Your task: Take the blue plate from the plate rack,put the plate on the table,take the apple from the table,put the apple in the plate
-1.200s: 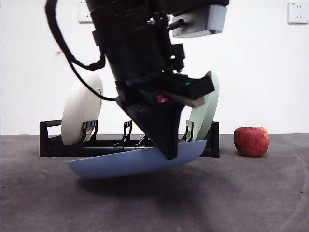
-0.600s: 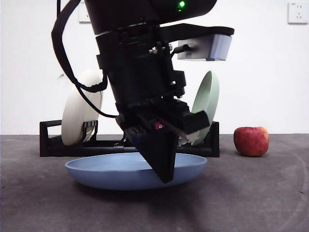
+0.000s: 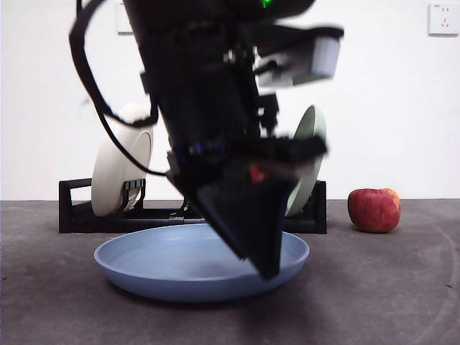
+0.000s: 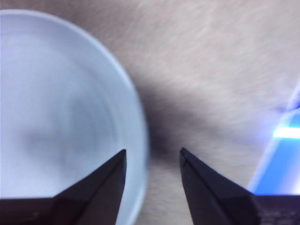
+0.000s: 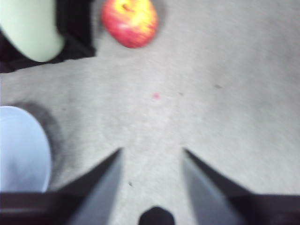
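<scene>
The blue plate [image 3: 165,266] lies flat on the table [image 3: 374,287] in front of the plate rack [image 3: 75,208]. My left gripper [image 3: 266,264] hangs over the plate's right rim on a big dark arm. In the left wrist view the left gripper [image 4: 153,152] is open, one jaw over the blue plate [image 4: 61,108] and one over bare table, the rim between them. The apple [image 3: 374,210] sits at the right, beside the rack's end. My right gripper [image 5: 152,152] is open over bare table, well short of the apple [image 5: 130,21], with an edge of the blue plate [image 5: 21,150] off to its side.
A cream plate [image 3: 118,169] stands in the rack's left slots and a pale green plate [image 3: 310,144] in its right end, the latter also in the right wrist view as the green plate [image 5: 30,28]. A white wall runs behind the rack.
The blue plate came down from a tilt in the air to lie flat on the table. The left gripper's jaws have opened off its rim, and the arm is blurred with motion.
</scene>
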